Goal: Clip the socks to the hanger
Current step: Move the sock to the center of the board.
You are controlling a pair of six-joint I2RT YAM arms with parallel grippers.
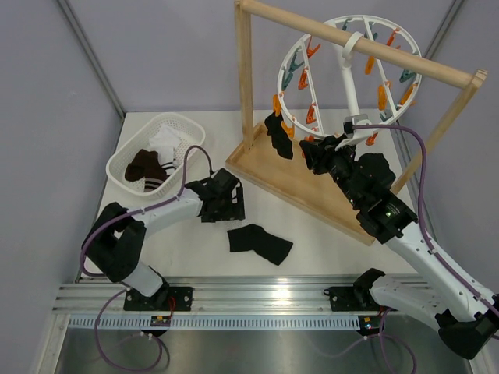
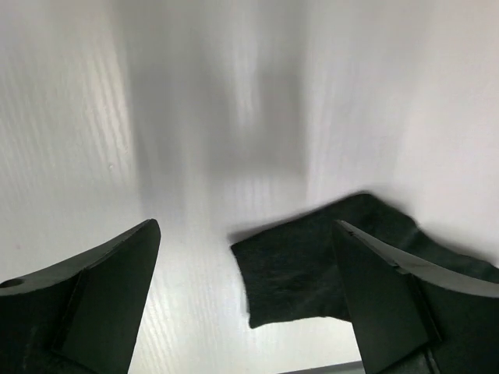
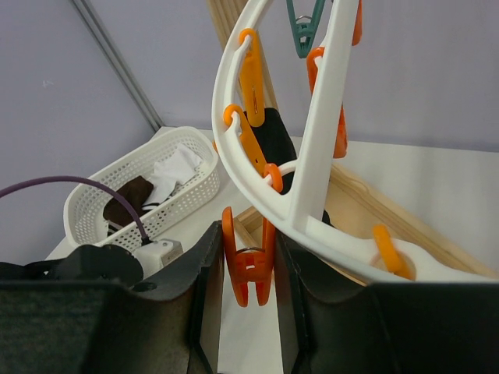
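One black sock (image 1: 259,242) lies flat on the white table; in the left wrist view this sock (image 2: 308,261) sits under and between the spread fingers. My left gripper (image 1: 228,204) (image 2: 245,300) hovers open just left of it, holding nothing. The white ring hanger (image 1: 343,74) (image 3: 316,148) hangs from the wooden bar, tilted. Another black sock (image 1: 277,134) (image 3: 269,132) hangs clipped at the ring's left edge. My right gripper (image 1: 312,153) (image 3: 248,273) is shut on an orange clip (image 3: 249,265) at the ring's lower rim, squeezing its handles so the clip's mouth gapes downward.
A white mesh basket (image 1: 181,125) (image 3: 175,195) at the back left holds dark and striped socks (image 1: 148,165). The wooden frame stand (image 1: 288,183) has a flat base on the table and an upright post (image 1: 244,78) close to the hanging sock.
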